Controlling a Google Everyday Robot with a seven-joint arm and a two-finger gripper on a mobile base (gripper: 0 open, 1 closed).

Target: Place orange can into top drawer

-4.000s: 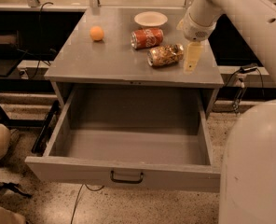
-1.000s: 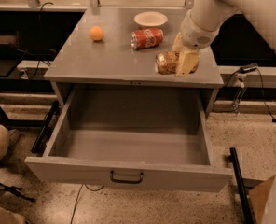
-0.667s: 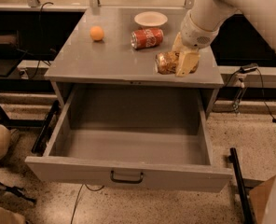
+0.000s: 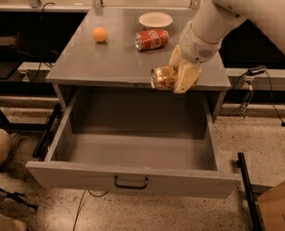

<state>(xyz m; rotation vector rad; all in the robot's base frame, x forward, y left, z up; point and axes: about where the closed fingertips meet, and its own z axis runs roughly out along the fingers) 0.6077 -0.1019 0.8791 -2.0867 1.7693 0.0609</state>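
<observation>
The orange can (image 4: 162, 77), gold-orange and speckled with a shiny metal end facing left, lies on its side in my gripper (image 4: 180, 73). The gripper is shut on it and holds it at the front edge of the grey tabletop (image 4: 109, 61), just above the back of the top drawer (image 4: 133, 150). The drawer is pulled wide open, its grey interior is bare, and a small dark pull handle (image 4: 131, 182) sits at the centre of its front. My white arm comes in from the upper right.
A red cola can (image 4: 151, 39) lies on its side on the tabletop behind the gripper. A white plate (image 4: 155, 19) sits further back. A small orange ball (image 4: 100, 34) rests at the left. Cables and a dark bar stand on the floor at the right.
My gripper has carried the orange can forward and left, from the tabletop's right part to its front edge over the open drawer.
</observation>
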